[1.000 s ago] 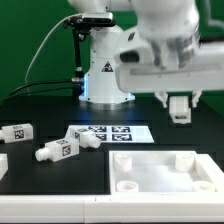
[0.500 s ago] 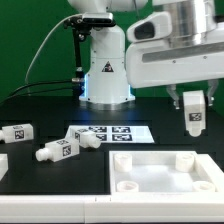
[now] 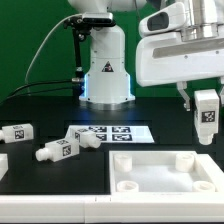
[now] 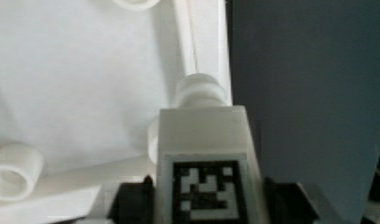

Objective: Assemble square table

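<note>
While the gripper [image 3: 205,108] hangs at about three o'clock in the exterior view, its jaws stand closed down on a white leg [image 3: 207,122], which is upright with its black-and-white tag facing the camera; the wrist view shows the same leg clamped between the two fingers [image 4: 130,203], tag foremost and its rounded end pointing away from the camera. The square tabletop [image 3: 165,172] lies flat on the black table [image 3: 40,195] at about five o'clock, its hollow side up, with raised round sockets in all four corners; the held leg hangs above the far corner on the exterior view's right, with a gap showing between its lower end and the panel. In the wrist view the leg lines up along the tabletop's edge, white panel on one side and dark table on the other. Three more legs lie on their sides at about eight o'clock: one [image 3: 15,133] near the picture's edge; a second [image 3: 57,151] nearer the centre; a third [image 3: 89,141] just beside it, next to the marker board [image 3: 118,133], which lies flat near the centre; the arm's base [image 3: 105,75] stands behind it at twelve o'clock.
</note>
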